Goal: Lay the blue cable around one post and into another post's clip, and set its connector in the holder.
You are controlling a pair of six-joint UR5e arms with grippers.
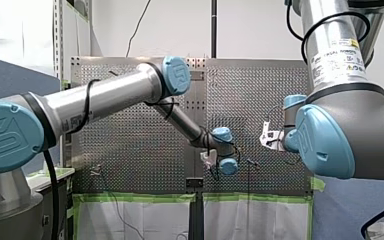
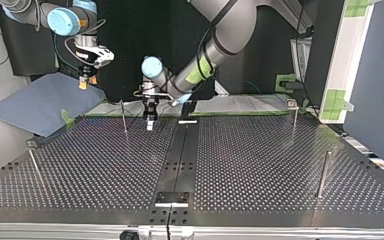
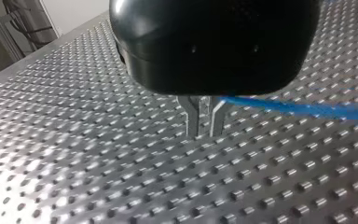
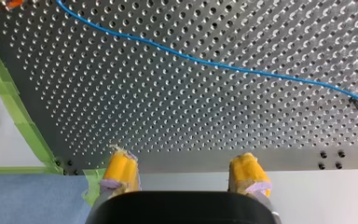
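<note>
Reaches far out with my left arm (image 1: pixel 105 95), wrist bent down, left gripper (image 3: pixel 204 133) pointing straight down, metal fingers (image 3: pixel 192 116) pinched on the blue cable (image 3: pixel 298 108). Holds my right arm (image 1: pixel 340 130) raised, right gripper (image 4: pixel 186 170) pointing down, yellow pads (image 4: pixel 121 170) wide apart.

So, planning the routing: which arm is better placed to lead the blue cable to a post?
Probably left: my left gripper is at the table, shut on the blue cable; my right gripper hangs open off its edge.
</note>
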